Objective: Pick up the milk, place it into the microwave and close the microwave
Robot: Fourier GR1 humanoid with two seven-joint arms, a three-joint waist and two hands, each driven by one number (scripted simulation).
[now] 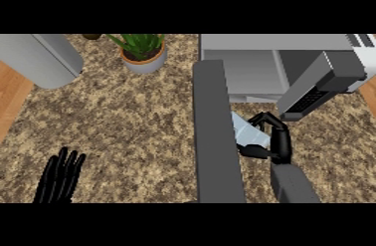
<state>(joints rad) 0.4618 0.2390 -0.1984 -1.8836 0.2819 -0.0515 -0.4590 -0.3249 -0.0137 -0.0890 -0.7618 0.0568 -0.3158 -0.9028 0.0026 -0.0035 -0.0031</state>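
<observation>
Milk (249,132), a pale bluish carton with flat glossy faces and sharp edges, sits in the right hand (273,140), whose black fingers and thumb are curled round it from the right side; it is held above the counter (125,125) just in front of the microwave (249,65) and right beside the microwave door (215,135). Door is a long dark grey slab, swung out toward the robot, matte and straight-edged. Microwave cavity is light grey, boxy, smooth-walled, open at the counter's far edge. Risk, as I judge it: the carton is nearly touching the door's inner face, so a move forward could scrape or catch a corner on the door or on the cavity's lower lip and twist the carton in the grip. Smooth carton faces may slip. Left hand (60,178) rests with fingers straight at the counter's near left edge. Counter is speckled brown granite. Potted plant (142,52), spiky green leaves in a round grey pot, stands at the far edge.
</observation>
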